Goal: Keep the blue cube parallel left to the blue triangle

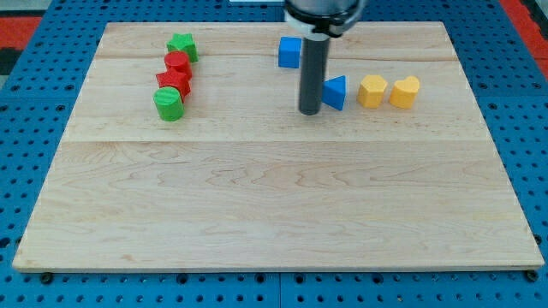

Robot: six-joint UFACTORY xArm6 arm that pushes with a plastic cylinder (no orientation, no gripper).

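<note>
Standing just left of the blue triangle [336, 92], my tip [309, 111] holds nothing — you must next push the blue cube [289, 52] downward, level with it.

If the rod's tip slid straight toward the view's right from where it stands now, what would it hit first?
Most likely the blue triangle: my tip sits just at its left edge, touching or nearly so. The blue cube lies up and left, off that line.

No text, label, brand, number or sign can be read anywhere: the blocks' faces are plain colour, the wooden bench [274, 197] is bare grain, and the blue pegboard [34, 128] around it is unmarked.
</note>
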